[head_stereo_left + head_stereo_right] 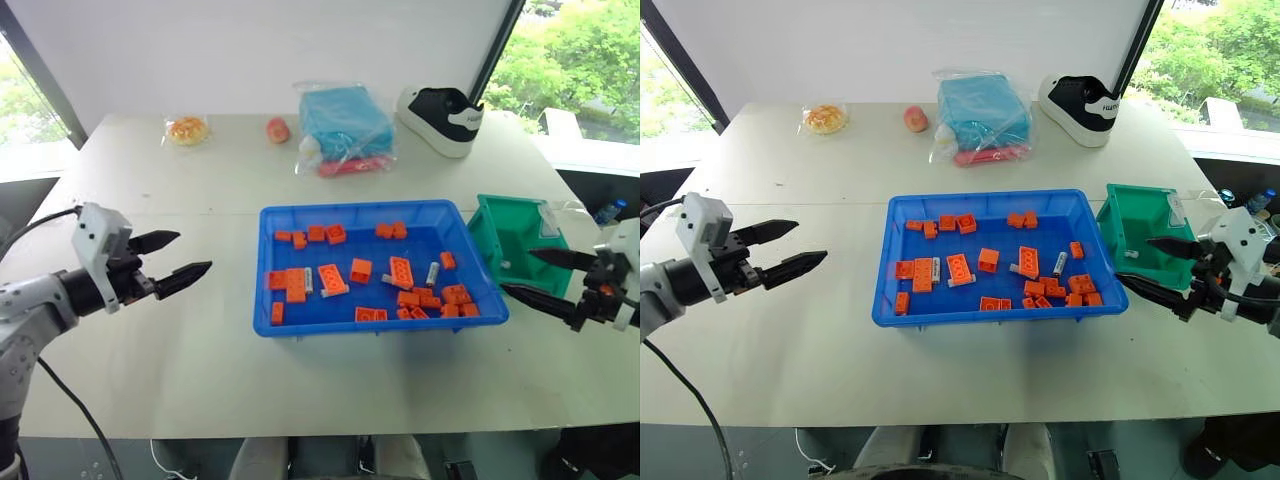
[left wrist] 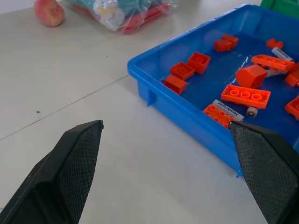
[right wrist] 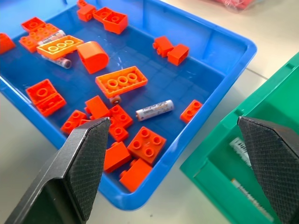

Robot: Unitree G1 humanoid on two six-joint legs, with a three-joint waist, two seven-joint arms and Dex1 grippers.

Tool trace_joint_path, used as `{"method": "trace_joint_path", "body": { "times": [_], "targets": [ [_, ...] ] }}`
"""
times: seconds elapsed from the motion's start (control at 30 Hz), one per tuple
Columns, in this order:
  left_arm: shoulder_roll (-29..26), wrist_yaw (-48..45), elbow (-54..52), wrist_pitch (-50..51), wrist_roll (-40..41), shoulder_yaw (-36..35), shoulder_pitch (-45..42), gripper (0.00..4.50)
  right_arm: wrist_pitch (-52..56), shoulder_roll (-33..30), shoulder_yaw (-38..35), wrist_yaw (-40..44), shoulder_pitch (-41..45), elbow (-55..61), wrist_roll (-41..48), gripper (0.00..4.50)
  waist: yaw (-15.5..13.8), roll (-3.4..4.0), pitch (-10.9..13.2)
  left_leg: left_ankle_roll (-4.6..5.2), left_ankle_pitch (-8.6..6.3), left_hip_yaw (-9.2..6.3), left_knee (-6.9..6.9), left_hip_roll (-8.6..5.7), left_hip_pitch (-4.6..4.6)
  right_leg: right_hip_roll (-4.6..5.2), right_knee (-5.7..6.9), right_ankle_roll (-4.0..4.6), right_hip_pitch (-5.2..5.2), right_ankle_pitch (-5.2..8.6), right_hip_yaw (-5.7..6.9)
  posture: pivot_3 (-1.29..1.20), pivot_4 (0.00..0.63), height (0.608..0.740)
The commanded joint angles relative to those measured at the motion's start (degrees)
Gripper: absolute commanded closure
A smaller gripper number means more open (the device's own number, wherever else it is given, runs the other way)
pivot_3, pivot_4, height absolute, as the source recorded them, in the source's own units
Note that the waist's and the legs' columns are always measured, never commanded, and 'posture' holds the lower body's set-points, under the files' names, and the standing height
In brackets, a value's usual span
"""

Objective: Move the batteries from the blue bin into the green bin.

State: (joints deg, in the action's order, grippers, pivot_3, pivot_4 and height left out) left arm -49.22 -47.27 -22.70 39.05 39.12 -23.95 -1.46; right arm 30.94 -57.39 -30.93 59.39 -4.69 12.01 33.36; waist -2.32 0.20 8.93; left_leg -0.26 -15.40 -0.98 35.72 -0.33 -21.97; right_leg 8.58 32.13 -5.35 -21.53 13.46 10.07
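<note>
Your blue bin (image 1: 290, 322) holds orange bricks (image 1: 333, 277) and some batteries (image 3: 154, 110). Right beside it, the green bin (image 1: 490, 245) holds batteries too. Both grippers' jaws are open and empty.

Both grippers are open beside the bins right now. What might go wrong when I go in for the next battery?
1. The batteries lie among orange bricks in the blue bin, so the right gripper may pinch a brick too.
2. The green bin sits close beside the right gripper; a sweep inward might knock it.
</note>
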Motion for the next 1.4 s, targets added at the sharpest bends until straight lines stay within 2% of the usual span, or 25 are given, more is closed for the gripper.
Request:
{"method": "trace_joint_path", "body": {
  "times": [0.03,0.17,0.27,0.4,0.5,0.63,0.8,0.93,1.07,1.2,1.4],
  "targets": [
    [0.67,0.15,-3.02,-1.77,-0.37,0.52,0.67,0.00,-0.70,-2.37,1.10,0.70,4.66,-1.18,-0.33,0.04,0.04,0.03,0.02,0.00,0.00,0.02,0.00,0.00,0.03,0.00,0.00,0.00,0.00,0.00,-0.01,0.00,0.150,0.725],
    [0.60,-1.20,-5.36,-1.90,0.24,1.24,2.23,0.00,2.46,-4.23,4.89,3.17,11.13,-2.66,1.53,0.04,0.03,0.04,0.03,0.00,0.00,0.14,0.00,0.00,0.04,0.00,0.01,0.04,0.00,-0.04,-0.03,0.00,0.150,0.725],
    [0.03,-1.91,-5.84,-1.70,0.58,1.49,1.72,0.00,1.27,-5.17,10.91,6.07,17.62,-3.02,0.41,0.04,0.04,0.01,0.02,0.00,0.00,0.19,-0.01,0.03,0.14,-0.01,0.01,0.04,0.01,-0.04,-0.03,0.00,0.150,0.725],
    [-1.29,-3.44,-6.35,-0.81,1.92,1.80,0.24,0.00,1.67,-2.25,22.55,7.26,31.43,-3.85,-2.26,0.04,0.29,0.02,0.06,0.00,0.00,0.32,-0.04,0.09,0.16,0.00,0.00,0.05,-0.07,-0.04,-0.03,0.00,0.150,0.725],
    [-3.30,-6.11,-7.19,-0.11,3.41,2.17,-0.48,0.00,1.40,4.34,34.18,9.80,42.41,-5.65,-6.27,0.04,0.65,-0.08,0.02,0.00,0.00,0.45,-0.04,0.15,0.16,-0.01,0.06,0.04,-0.21,-0.04,-0.03,0.00,0.150,0.725],
    [-6.15,-9.82,-7.62,0.07,4.08,3.15,-1.12,0.00,-0.56,14.07,48.34,13.14,51.84,-9.63,-13.92,0.04,0.92,-0.36,-0.09,0.16,0.14,0.67,0.01,0.15,-0.17,-0.01,0.68,-0.07,-0.87,-0.17,-0.15,0.00,0.150,0.725],
    [-10.96,-17.30,-6.63,-1.42,3.35,4.46,-1.28,0.00,-6.06,24.28,57.82,14.63,56.93,-19.50,-21.43,0.04,0.73,-0.45,-0.11,0.17,0.15,0.62,0.19,0.07,-0.29,-0.06,1.15,0.00,-1.06,-0.28,-0.27,0.00,0.150,0.725],
    [-12.78,-21.18,-1.70,-2.61,2.73,5.33,-3.73,0.00,-10.40,29.82,61.42,14.15,58.77,-27.77,-26.84,0.04,0.61,-0.43,-0.10,0.09,0.21,0.65,0.34,0.09,-0.29,-0.08,1.14,0.18,-1.06,-0.18,-0.33,0.00,0.150,0.725],
    [-11.49,-22.92,5.37,-7.80,-1.58,8.74,-8.38,0.00,-14.71,34.43,62.58,12.16,60.42,-35.17,-31.32,0.04,0.69,-0.43,-0.10,0.05,0.24,0.66,0.39,0.11,-0.27,-0.19,1.22,0.17,-1.10,-0.19,-0.45,0.00,0.150,0.725],
    [-10.42,-23.86,8.65,-10.42,-4.01,11.92,-12.38,0.00,-18.76,37.97,61.91,8.99,62.14,-42.18,-35.05,0.04,1.59,-0.45,-0.11,-0.04,0.30,0.65,0.33,0.15,-0.29,-1.01,1.20,0.15,-1.11,-0.39,-1.44,0.00,0.150,0.725],
    [-8.95,-24.37,10.45,-10.98,-5.09,14.55,-16.80,0.00,-21.97,40.79,61.70,7.51,63.70,-48.25,-38.25,0.04,2.62,-0.50,-0.12,-0.22,0.41,0.64,0.24,0.18,-0.26,-1.50,1.23,0.48,-0.93,-0.59,-2.08,0.00,0.150,0.725]
  ]
}}
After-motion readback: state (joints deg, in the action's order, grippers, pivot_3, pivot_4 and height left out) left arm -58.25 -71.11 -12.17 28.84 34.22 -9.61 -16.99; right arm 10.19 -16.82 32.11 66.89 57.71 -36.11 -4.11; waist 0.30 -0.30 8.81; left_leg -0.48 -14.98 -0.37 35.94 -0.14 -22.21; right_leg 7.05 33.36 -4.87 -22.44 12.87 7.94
